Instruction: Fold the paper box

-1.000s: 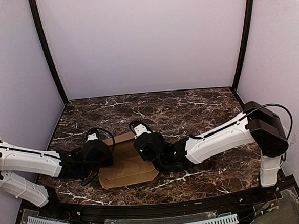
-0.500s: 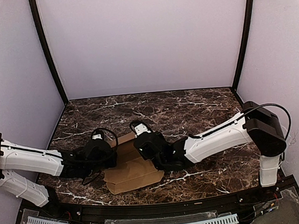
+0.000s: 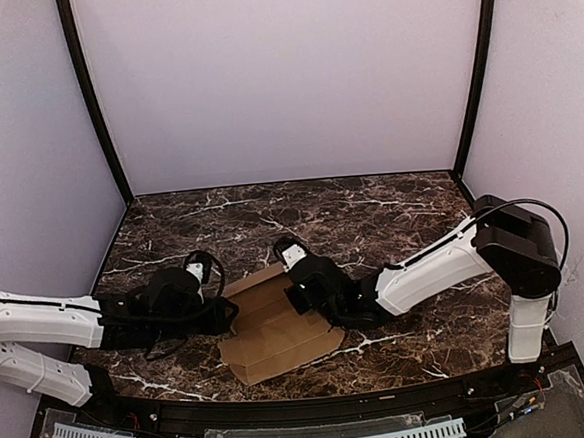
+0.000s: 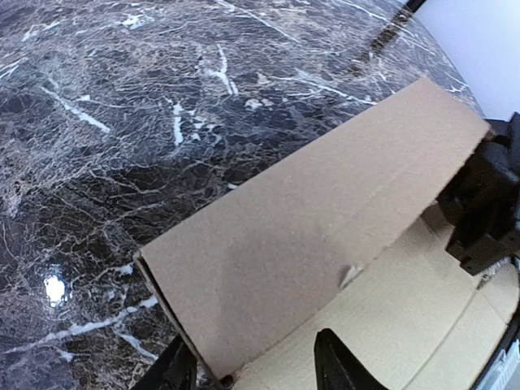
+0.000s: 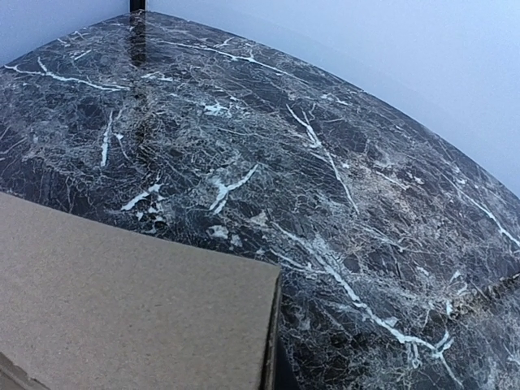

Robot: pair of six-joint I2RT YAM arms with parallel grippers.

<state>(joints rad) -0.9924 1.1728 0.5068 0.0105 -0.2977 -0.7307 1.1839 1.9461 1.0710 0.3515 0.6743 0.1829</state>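
- Paper box (image 3: 276, 325): plain brown cardboard, partly formed, lying on the dark marble table (image 3: 371, 208) near its front edge, between the two arms.
- One long side panel (image 4: 325, 236) stands up from the flat base; the remainder of the sheet lies open on the table.
- Left gripper (image 3: 225, 314): at the box's left end. In the left wrist view its fingers (image 4: 337, 361) are spread wide, one outside the raised panel and one inside over the base. The panel's end corner sits between them, not pinched.
- Right gripper (image 3: 299, 297): at the far right end of the raised panel, touching or just beside it. Its fingers are hidden in all views, so I cannot tell whether they are spread or pressed together.
- Right wrist view: only the panel's outer face and the marble beyond are visible.
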